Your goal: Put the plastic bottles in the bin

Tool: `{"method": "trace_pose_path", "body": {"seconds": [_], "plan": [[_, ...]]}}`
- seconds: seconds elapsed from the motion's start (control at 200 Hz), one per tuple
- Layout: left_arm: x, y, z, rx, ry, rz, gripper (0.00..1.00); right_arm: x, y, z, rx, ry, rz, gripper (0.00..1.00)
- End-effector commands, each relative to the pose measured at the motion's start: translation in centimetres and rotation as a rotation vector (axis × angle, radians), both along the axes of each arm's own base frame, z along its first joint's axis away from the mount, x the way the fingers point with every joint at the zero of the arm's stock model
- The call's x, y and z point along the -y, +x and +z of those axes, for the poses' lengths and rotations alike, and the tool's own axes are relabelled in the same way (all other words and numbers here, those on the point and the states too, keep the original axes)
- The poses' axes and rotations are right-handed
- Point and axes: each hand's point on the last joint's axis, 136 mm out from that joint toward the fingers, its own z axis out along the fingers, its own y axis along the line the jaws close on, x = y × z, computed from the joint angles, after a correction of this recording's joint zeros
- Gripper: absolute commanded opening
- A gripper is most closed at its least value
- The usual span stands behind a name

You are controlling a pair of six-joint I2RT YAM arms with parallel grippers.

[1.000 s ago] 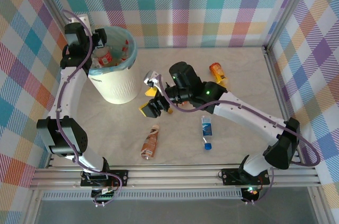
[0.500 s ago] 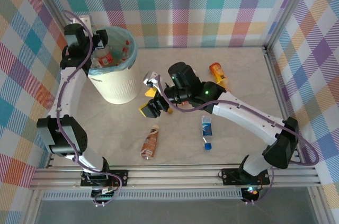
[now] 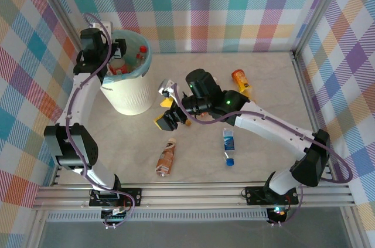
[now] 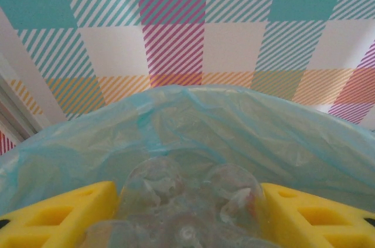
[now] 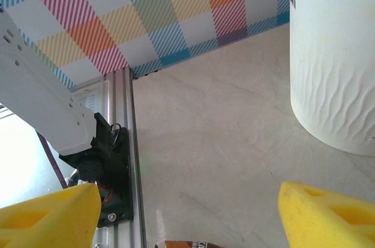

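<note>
Plastic bottles (image 3: 122, 63) already lie in the bin (image 3: 130, 92) at upper left, and the left gripper (image 4: 187, 216) clamps a clear bottle (image 4: 190, 192) between its yellow fingers (image 4: 58, 213) at the bin's upper-left rim, above the teal bag (image 4: 234, 125). A clean drop probably wants the bottle over the open middle before the fingers part. The right gripper (image 5: 187, 216) hangs wide and empty near a brown bottle (image 3: 166, 159) at lower centre. The bin's wall stands close at frame right of it, with bare table (image 3: 263, 89) elsewhere.
</note>
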Motion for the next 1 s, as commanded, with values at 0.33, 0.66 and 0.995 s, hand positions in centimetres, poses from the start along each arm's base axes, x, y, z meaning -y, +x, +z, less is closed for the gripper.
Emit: {"method": "trace_pose_path", "body": {"seconds": [0.33, 0.66, 0.995], "plan": [[-1.1, -4.1, 7.4, -0.047, -0.156, 0.149, 0.84, -0.4, -0.6, 0.1, -0.004, -0.004, 0.040, 0.79], [0.1, -2.0, 7.4, -0.071, -0.244, 0.113, 0.59, -0.6, -0.6, 0.1, -0.011, -0.009, 0.045, 0.79], [0.1, -1.1, -1.7, -0.382, -0.160, 0.137, 0.51, -0.5, -0.8, -0.6, -0.031, -0.026, 0.048, 0.79]]}}
